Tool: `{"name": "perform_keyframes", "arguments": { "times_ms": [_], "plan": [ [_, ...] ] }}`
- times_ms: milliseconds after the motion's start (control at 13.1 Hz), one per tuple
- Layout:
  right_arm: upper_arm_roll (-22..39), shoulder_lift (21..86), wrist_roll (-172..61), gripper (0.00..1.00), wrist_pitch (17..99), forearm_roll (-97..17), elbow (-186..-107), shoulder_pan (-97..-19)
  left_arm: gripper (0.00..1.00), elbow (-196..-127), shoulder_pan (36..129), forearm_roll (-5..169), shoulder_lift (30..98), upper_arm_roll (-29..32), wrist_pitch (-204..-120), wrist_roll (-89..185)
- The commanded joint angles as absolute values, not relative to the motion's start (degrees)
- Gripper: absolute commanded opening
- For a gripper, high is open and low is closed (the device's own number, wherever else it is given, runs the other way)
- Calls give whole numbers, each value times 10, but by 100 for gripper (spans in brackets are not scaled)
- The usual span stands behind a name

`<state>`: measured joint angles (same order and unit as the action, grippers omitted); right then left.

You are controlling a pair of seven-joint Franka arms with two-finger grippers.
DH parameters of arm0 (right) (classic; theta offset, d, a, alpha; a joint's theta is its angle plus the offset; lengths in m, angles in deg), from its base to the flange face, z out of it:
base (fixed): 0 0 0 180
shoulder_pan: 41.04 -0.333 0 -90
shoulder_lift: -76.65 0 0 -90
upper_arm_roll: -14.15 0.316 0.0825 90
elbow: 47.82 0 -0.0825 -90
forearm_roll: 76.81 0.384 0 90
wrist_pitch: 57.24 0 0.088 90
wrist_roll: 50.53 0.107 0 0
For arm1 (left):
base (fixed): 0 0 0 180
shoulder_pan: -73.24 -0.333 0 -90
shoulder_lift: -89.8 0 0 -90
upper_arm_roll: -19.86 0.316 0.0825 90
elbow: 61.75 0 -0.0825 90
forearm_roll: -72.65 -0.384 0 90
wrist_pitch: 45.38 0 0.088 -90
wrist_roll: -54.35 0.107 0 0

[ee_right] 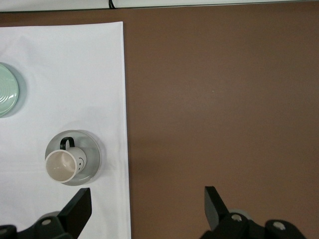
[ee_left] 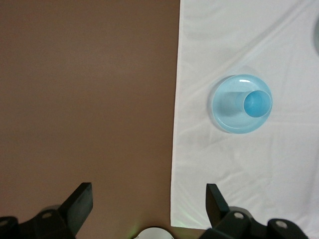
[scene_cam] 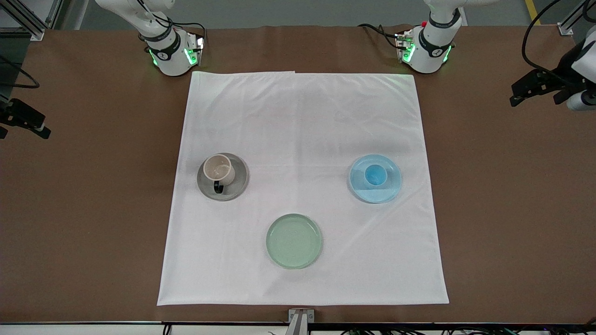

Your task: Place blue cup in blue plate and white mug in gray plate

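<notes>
The blue cup (scene_cam: 375, 175) stands upright in the blue plate (scene_cam: 387, 191) on the white cloth, toward the left arm's end; both show in the left wrist view, cup (ee_left: 257, 103) and plate (ee_left: 224, 117). The white mug (scene_cam: 219, 168) stands upright in the gray plate (scene_cam: 238, 185), toward the right arm's end; both show in the right wrist view, mug (ee_right: 62, 165) and plate (ee_right: 93, 158). My left gripper (scene_cam: 518, 94) (ee_left: 148, 199) is open and empty, high over bare brown table off the cloth's edge. My right gripper (scene_cam: 32, 123) (ee_right: 147, 201) is open and empty, high over bare brown table off the cloth's edge.
A pale green plate (scene_cam: 294, 241) lies empty on the white cloth (scene_cam: 302, 116), nearer to the front camera than the two other plates; its edge shows in the right wrist view (ee_right: 6, 89). Brown table (scene_cam: 503, 209) surrounds the cloth. The arm bases stand at the cloth's corners.
</notes>
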<state>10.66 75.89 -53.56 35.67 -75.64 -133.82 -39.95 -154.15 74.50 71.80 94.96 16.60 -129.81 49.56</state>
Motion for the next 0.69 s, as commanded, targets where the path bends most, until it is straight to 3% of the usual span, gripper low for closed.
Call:
{"name": "perform_keyframes", "arguments": {
  "times_ms": [0, 610],
  "plan": [
    [112, 750, -531, 100, 347, -764, -1315, -400, 100, -1556, 748, 719, 967, 163, -1297, 492],
    [112, 750, -535, 100, 348, -761, -1315, -396, 100, -1535, 746, 718, 964, 155, -1298, 495]
  ]
}}
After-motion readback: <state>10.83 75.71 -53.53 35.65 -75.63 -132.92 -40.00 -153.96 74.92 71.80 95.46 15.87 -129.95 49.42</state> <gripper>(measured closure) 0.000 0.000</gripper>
